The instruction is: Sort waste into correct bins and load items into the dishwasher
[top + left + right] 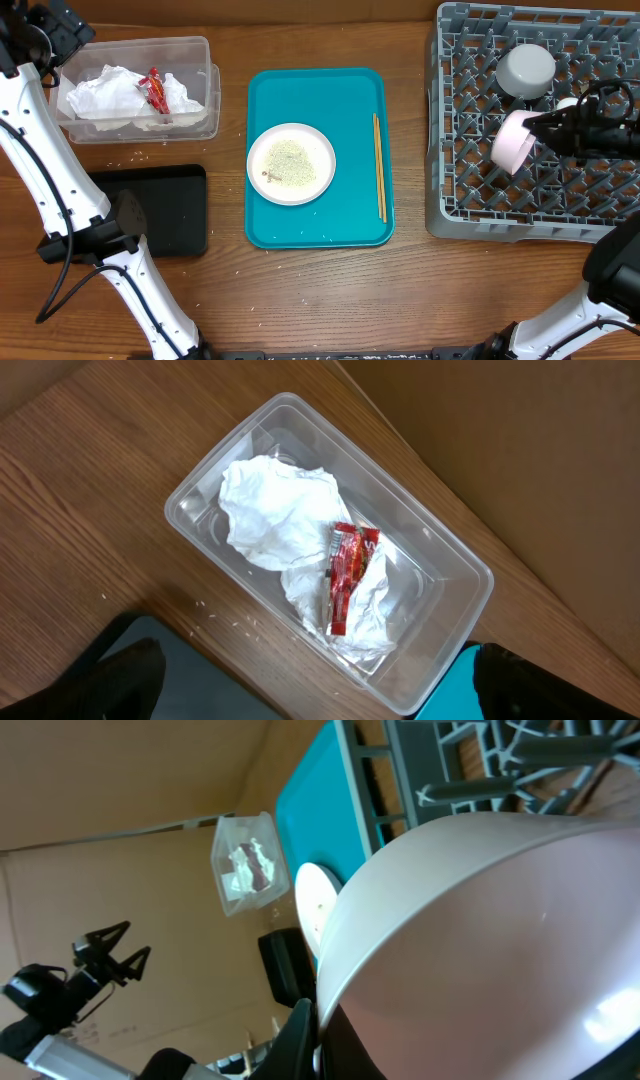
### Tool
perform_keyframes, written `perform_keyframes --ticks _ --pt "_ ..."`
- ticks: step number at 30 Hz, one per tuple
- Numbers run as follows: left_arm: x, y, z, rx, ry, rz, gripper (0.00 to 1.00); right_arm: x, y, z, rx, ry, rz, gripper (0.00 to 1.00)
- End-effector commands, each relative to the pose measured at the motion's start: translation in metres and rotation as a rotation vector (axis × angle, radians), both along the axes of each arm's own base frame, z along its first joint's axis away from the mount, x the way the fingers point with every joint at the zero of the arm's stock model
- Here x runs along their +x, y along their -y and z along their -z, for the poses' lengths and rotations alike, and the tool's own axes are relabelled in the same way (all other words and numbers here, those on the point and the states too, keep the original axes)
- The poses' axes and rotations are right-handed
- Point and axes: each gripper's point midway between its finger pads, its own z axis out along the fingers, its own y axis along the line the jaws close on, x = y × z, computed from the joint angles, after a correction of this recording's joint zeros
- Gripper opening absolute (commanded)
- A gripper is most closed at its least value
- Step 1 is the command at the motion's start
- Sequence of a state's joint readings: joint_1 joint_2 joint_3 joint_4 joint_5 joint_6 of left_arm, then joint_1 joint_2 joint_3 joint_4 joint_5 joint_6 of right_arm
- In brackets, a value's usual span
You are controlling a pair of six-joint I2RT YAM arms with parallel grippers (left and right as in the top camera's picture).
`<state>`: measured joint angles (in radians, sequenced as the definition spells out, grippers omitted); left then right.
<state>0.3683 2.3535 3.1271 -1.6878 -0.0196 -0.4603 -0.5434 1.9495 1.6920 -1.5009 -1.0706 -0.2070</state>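
One pink dish (513, 140), tilted, is clamped by the right gripper (548, 125) over the grey rack (470, 200) at frame right. The left gripper (60, 35) hangs, fingers apart, above the clear tub (200, 55), upper left.

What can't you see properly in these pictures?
- Right wrist view: the pink dish fills the frame and hides most of the dish rack.
- Left wrist view: the fingers of the left gripper are cut off by the bottom edge.
- Overhead: a small white thing in the rack is half hidden by the right arm; brown specks on the white plate are too small to name.
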Motion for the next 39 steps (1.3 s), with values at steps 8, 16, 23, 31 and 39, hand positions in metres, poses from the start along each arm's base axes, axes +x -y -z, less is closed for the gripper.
perform_keyframes --ticks 8,16,23,31,39 --pt "-0.002 -0.002 -0.002 0.019 -0.004 0.010 1.00 -0.005 -0.001 0.001 -0.007 -0.023 -0.003 0.05" --pt "-0.002 -0.002 -0.002 0.019 -0.004 0.010 1.00 -0.006 0.000 0.004 -0.023 -0.031 -0.006 0.11" --pt "-0.002 -0.002 -0.002 0.019 -0.004 0.010 1.00 0.004 -0.005 -0.012 0.049 0.053 0.003 0.04" --pt "-0.002 -0.002 -0.002 0.019 -0.004 0.010 1.00 0.008 -0.011 -0.002 -0.047 0.053 -0.046 0.04" --pt "-0.002 -0.002 -0.002 0.019 -0.004 0.010 1.00 0.012 -0.004 0.009 -0.492 -0.121 -0.034 0.19"
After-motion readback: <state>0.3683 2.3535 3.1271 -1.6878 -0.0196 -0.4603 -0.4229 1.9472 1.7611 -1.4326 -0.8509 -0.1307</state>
